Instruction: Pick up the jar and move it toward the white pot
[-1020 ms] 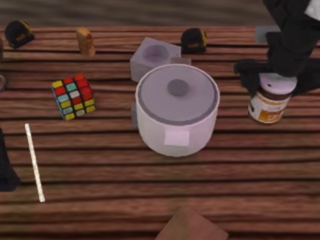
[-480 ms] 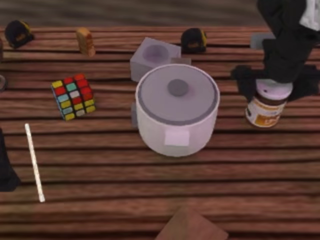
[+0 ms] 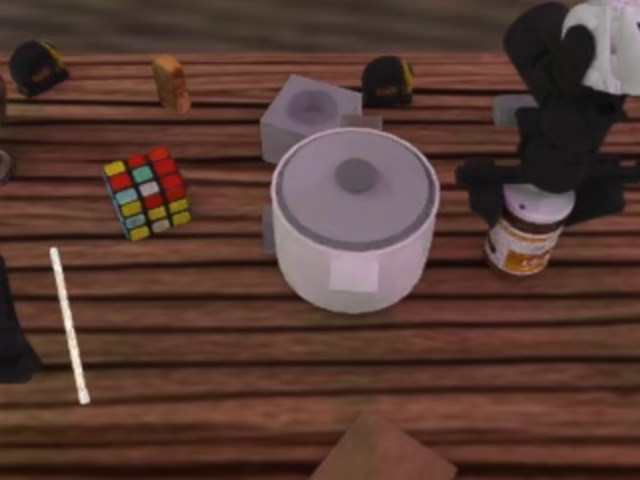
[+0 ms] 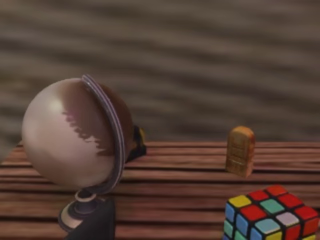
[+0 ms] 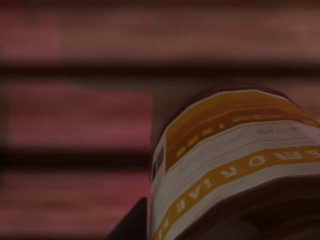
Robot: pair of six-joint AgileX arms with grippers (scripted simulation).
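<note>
While the left arm [image 3: 12,335] sits parked at the table's nine o'clock edge, the right gripper [image 3: 545,192] pinches the jar [image 3: 522,243] by its lid, apparently just above the planks, at three o'clock from the white pot [image 3: 352,215], apart from it.

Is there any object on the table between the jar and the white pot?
No. In the top view only bare wooden planks lie between the jar, held by the right gripper, and the white pot.
</note>
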